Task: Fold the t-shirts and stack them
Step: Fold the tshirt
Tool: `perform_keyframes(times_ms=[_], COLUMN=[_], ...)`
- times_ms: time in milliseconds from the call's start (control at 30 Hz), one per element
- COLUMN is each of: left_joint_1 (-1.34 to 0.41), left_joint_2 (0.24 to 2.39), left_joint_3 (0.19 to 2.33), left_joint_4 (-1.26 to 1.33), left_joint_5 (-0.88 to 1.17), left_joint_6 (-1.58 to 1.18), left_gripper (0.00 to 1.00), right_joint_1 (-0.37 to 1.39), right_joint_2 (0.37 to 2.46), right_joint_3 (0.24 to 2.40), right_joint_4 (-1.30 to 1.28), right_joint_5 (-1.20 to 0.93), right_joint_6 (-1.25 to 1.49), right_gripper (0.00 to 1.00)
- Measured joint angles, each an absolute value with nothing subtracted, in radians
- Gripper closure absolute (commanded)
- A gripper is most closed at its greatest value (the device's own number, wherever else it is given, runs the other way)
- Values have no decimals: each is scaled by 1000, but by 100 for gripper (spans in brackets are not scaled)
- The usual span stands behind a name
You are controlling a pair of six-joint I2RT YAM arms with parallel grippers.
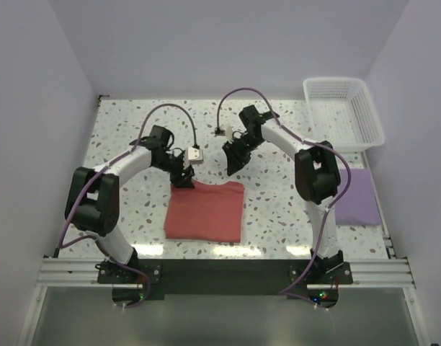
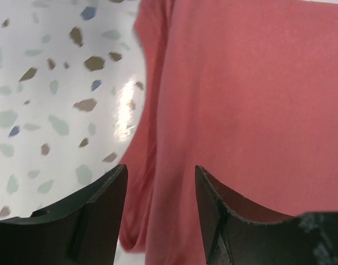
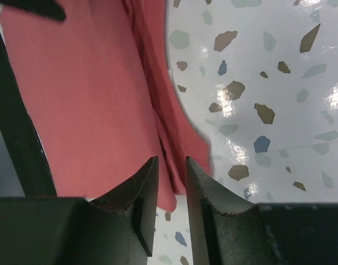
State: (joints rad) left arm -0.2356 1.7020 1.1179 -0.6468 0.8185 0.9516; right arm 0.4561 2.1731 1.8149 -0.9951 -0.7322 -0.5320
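Red shirt (image 1: 205, 210) lies folded mid-bench (image 1: 134, 137). Lavender shirt (image 1: 359, 198) sits folded at the right edge of the top view. Left end effector (image 1: 182, 178) and right end effector (image 1: 233, 164) hover at red's far corners, jaws apart, nothing clamped. We judge folding is nearly done. Next we regrip red's edge, then fold again or carry it onto lavender.

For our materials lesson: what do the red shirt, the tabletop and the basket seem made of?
Red shirt: matte soft cloth; it lies in folds. Tabletop: glossy speckled terrazzo look, glare spots; stone or laminate, unclear. Basket: white plastic, probably; moulded lattice walls.
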Motion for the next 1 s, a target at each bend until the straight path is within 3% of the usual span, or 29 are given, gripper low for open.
perform_keyframes(times_ms=[233,467,533,633,767,1000], left_joint_1=[-374,-402,-410,-421,-426,-439], left_joint_2=[1710,1764,1770,1774,1772,1670], left_joint_3=[1073,1073,1073,1073,1059,982], left_joint_4=[-523,-476,-476,-477,-464,-426], left_joint_5=[813,809,808,804,802,772], left_joint_6=[921,904,905,907,909,913], left_gripper=[44,53,58,81,100,100], right_joint_1=[451,451,451,454,463,512], right_joint_2=[2261,2272,2278,2296,2309,2310], right_joint_3=[1834,1834,1834,1834,1830,1824], right_joint_4=[-849,-685,-653,-624,-612,-606], right_joint_5=[-794,-847,-860,-875,-889,-960], right_joint_6=[-285,-93,-57,-25,-4,17], right_gripper=[75,76,76,76,78,80])
